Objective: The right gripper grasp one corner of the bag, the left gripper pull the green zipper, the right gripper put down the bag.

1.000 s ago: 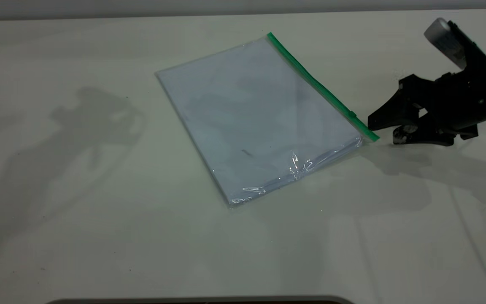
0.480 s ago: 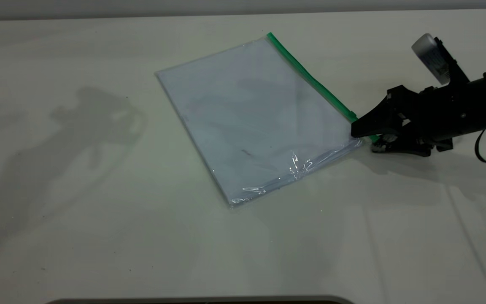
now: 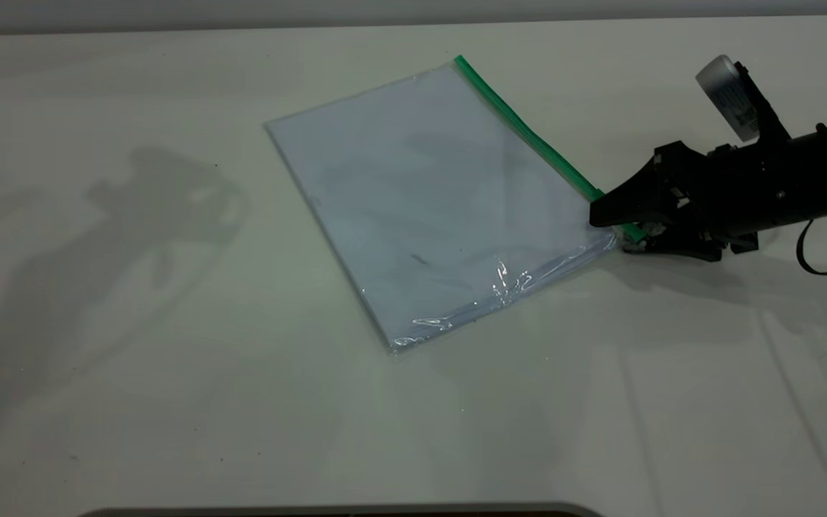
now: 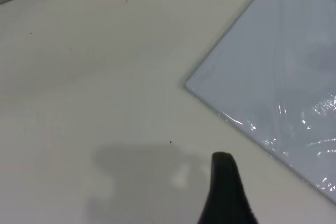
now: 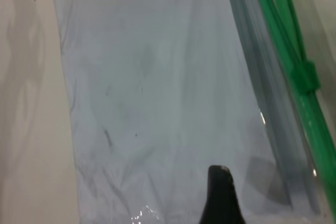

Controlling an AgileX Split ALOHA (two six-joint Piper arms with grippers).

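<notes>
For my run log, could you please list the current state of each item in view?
bag: lying flat on the table, paper inside.
green zipper: slider tab beside the near corner.
right gripper: open, jaws straddling that corner.
left gripper: only one fingertip shows, above bare table, away from the bag.

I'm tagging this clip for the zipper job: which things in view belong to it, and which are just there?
Part of the job:
- flat clear plastic bag with white sheets inside
- narrow green zipper along its edge
- black right gripper, jaws open around the bag's near zipper corner
- black left gripper, off the bag

Just there:
- white table
</notes>
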